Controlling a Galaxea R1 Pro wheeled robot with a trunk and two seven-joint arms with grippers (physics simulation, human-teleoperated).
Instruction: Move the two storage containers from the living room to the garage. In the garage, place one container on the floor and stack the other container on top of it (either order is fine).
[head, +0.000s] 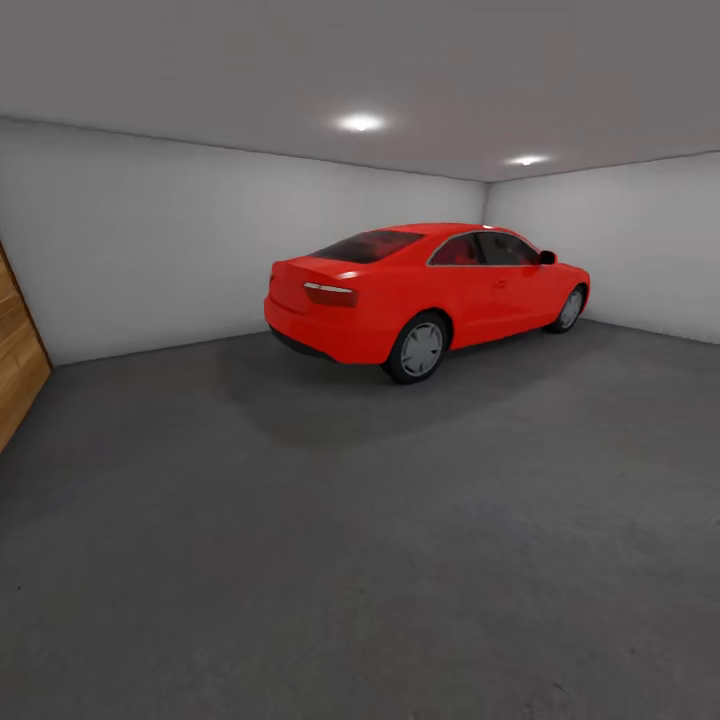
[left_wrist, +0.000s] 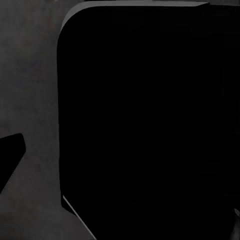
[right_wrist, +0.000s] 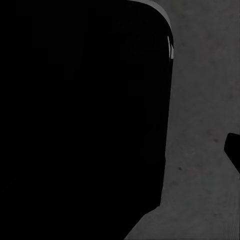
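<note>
Both orange-red storage containers are out of view. The head view looks into the garage, with its dark grey floor spreading out in front of me. In the left wrist view a large black body part hangs over grey floor, and a small black sliver sits at the picture's edge. The right wrist view has the same black bulk over floor, with a dark sliver at its edge. Whether these slivers are fingers is unclear.
A red car is parked at the back, tail toward me, near the white walls. A wooden plank door stands at the left edge. Wide bare floor lies between me and the car.
</note>
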